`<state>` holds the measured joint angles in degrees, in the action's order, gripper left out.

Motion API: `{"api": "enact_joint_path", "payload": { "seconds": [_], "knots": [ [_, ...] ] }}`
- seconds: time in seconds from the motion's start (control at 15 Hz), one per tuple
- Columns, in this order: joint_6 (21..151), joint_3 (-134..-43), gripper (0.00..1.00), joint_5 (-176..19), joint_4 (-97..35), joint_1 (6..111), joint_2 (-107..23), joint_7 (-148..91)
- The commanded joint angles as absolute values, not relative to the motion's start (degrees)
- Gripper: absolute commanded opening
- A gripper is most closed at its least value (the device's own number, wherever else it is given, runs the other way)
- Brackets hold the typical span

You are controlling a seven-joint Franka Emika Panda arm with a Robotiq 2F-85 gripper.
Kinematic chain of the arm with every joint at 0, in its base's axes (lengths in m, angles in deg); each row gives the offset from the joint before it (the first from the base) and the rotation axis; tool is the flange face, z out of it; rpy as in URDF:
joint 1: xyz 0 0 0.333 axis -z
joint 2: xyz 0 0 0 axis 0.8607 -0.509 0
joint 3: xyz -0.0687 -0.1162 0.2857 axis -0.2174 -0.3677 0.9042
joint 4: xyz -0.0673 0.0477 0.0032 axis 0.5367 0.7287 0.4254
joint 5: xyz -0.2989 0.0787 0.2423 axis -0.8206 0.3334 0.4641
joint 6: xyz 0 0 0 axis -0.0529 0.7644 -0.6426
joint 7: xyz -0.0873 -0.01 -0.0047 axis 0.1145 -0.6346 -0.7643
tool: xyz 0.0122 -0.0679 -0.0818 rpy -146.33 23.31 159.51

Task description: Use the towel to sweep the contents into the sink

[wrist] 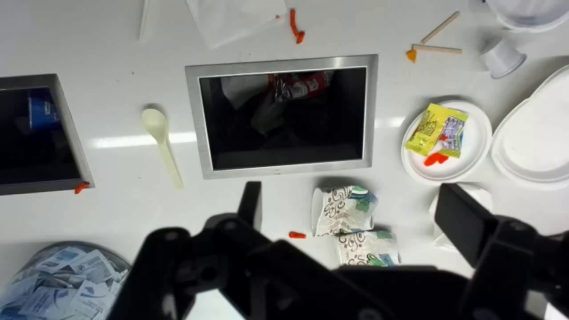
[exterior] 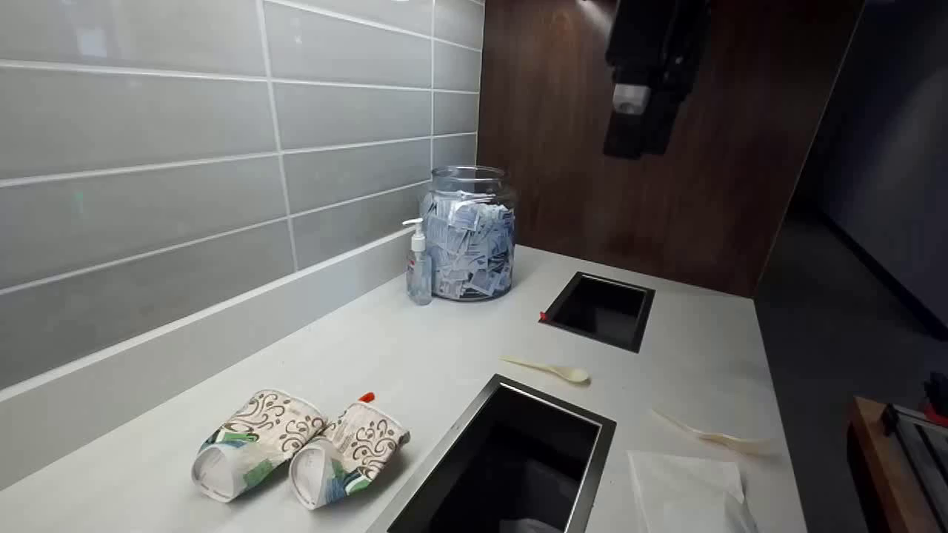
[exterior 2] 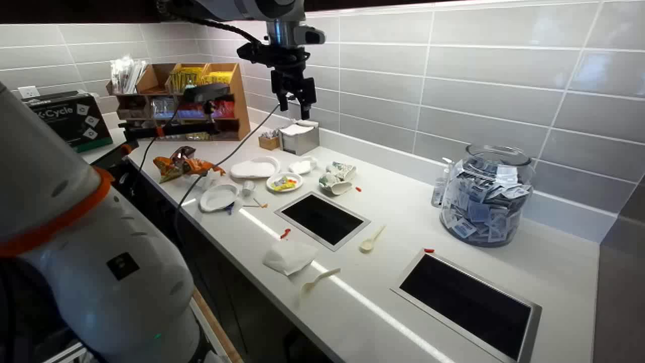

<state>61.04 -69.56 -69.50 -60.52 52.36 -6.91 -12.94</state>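
Jaws apart, towel (exterior 2: 291, 256) well below and aside

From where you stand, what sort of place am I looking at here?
Likely a shared snack or coffee area, perhaps in an office: there's a compartmented wooden rack of packets, a metal napkin holder, and a metal-framed opening in the counter with packaging inside.

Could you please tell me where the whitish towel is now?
In the wrist view, the towel lies on the counter at the picture's top edge, left of centre, beside the central metal-rimmed sink and left of a curved red scrap.
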Motion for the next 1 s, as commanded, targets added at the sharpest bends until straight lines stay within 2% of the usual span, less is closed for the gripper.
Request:
{"api": "enact_joint_path", "payload": {
  "seconds": [0.0, 0.6, 0.93],
  "knots": [
    [61.0, -70.1, 1.00, -69.7, -60.4, 51.7, -7.0, -12.8],
    [61.0, -70.1, 1.00, -69.7, -60.4, 51.7, -7.0, -12.8],
    [52.6, -71.6, 1.00, -67.8, -65.2, 51.9, -6.8, -12.5]
  ]
}}
